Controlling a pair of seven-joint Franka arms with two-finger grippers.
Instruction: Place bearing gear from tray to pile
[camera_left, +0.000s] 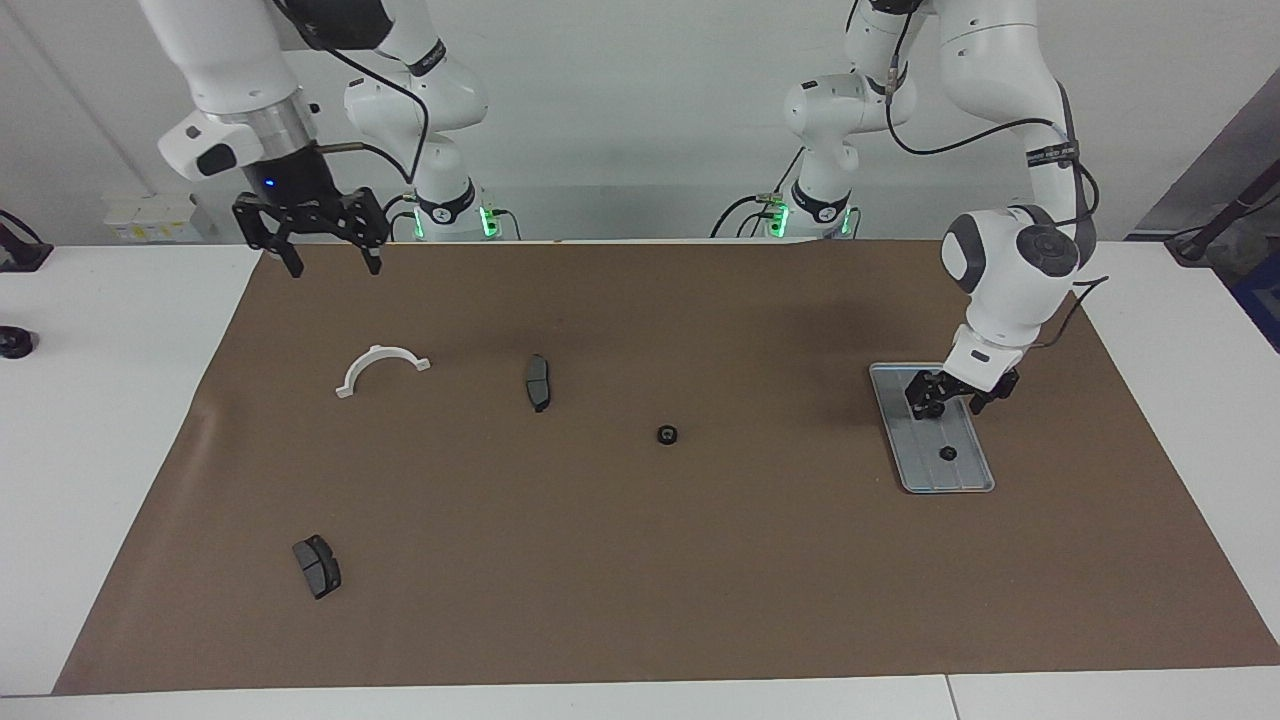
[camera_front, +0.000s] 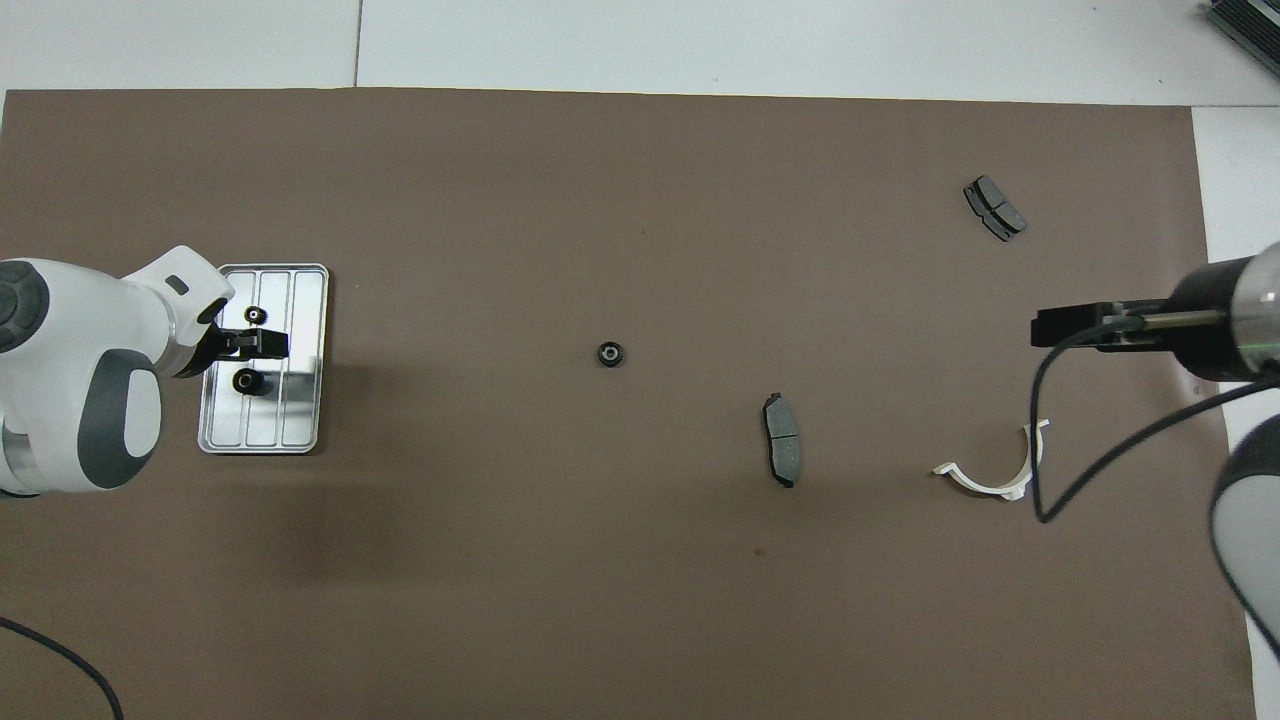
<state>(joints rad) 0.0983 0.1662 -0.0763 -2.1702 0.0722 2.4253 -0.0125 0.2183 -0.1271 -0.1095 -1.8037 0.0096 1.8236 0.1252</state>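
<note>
The silver tray (camera_left: 925, 472) lies on the brown mat at the left arm's end of the table; it also shows in the overhead view (camera_front: 300, 420). Two small black gears are on it: one farther from the robots (camera_left: 948, 453) (camera_front: 255, 316), one nearer (camera_front: 247, 381). My left gripper (camera_left: 955, 400) (camera_front: 262, 345) is low over the tray, between the two gears and close to the nearer one. One black gear (camera_left: 667, 435) (camera_front: 610, 354) lies alone on the mat near the table's middle. My right gripper (camera_left: 332, 262) (camera_front: 1075, 328) is open, empty, and moves high at the right arm's end.
A white half-ring (camera_left: 382, 366) (camera_front: 995, 470) lies under the right gripper's side. One dark brake pad (camera_left: 537, 382) (camera_front: 781, 452) lies beside the lone gear toward the right arm's end. Another brake pad (camera_left: 317, 566) (camera_front: 994, 208) lies much farther from the robots.
</note>
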